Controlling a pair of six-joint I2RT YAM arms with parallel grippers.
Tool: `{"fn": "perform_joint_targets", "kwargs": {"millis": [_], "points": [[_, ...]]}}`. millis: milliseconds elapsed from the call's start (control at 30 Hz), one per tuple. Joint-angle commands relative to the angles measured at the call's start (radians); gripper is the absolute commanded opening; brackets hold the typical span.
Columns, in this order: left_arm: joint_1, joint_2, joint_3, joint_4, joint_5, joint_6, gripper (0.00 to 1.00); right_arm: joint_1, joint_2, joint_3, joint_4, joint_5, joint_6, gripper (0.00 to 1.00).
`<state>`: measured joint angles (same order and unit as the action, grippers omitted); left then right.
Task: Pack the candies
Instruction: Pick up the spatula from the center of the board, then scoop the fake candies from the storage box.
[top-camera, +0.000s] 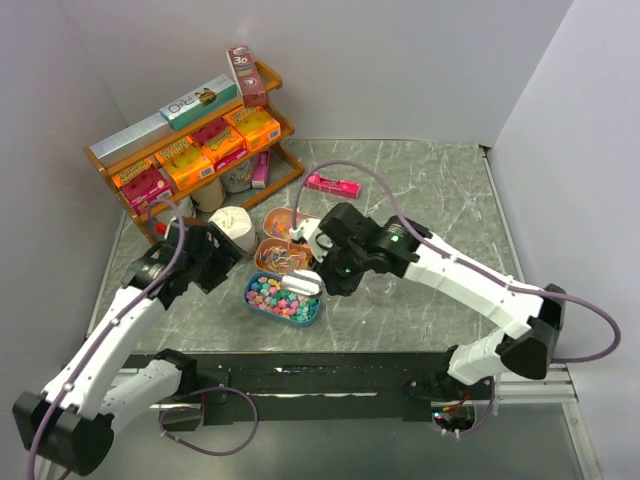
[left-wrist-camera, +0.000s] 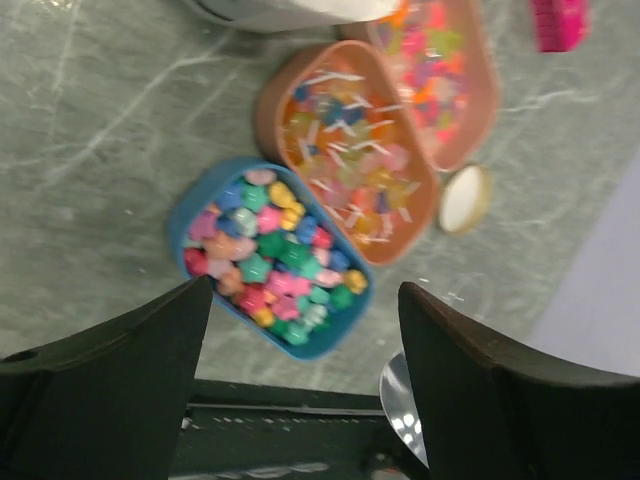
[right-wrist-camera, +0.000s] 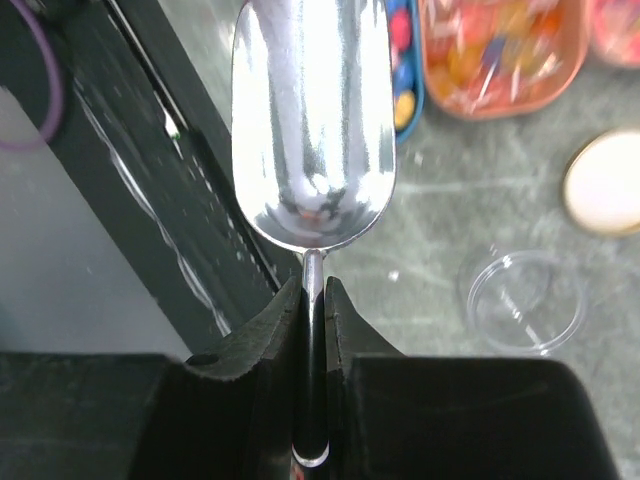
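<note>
My left gripper is released, jaws set wide apart with nothing between them, and it hangs to the left of the blue tray. The candies lie loose in that tray, heaped in mixed pink, green, yellow, blue and orange, and the tray sits on the marbled table close to its near edge. My right gripper is clenched on the thin handle of a metal scoop. The bowl points away from the wrist and lies partly over the tray's right end. From the reflections I cannot tell whether the bowl holds anything. Beyond the blue tray are two salmon trays, the middle one touching it and the far one behind. Both hold coloured sweets, blurred in my left wrist view. A white lid lies beside the middle tray, and a clear cup stands near it on the table. A pink box lies further back.
</note>
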<state>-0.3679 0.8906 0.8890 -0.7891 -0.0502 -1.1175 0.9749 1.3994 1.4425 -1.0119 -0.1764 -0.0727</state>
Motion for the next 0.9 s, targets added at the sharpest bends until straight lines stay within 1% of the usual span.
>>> {"fn": "perform_joint_targets", "kwargs": {"millis": [0,233,400,567,667,867], "points": [[0.000,0.057,-0.053,0.126,-0.028,0.081,0.80,0.018,0.058,-0.014,-0.108,0.026,-0.018,0.00],[-0.002,0.133,-0.065,0.178,-0.083,0.143,0.81,0.033,0.147,0.001,-0.132,0.074,-0.058,0.00],[-0.002,0.214,-0.053,0.163,-0.120,0.163,0.82,0.045,0.213,0.016,-0.136,0.123,-0.104,0.00],[0.000,0.272,-0.079,0.186,-0.108,0.157,0.80,0.054,0.254,0.038,-0.126,0.136,-0.131,0.00],[0.000,0.275,-0.104,0.203,-0.108,0.145,0.80,0.061,0.289,0.061,-0.126,0.144,-0.148,0.00],[0.010,0.304,-0.140,0.208,-0.122,0.111,0.73,0.064,0.357,0.098,-0.103,0.134,-0.174,0.00]]}}
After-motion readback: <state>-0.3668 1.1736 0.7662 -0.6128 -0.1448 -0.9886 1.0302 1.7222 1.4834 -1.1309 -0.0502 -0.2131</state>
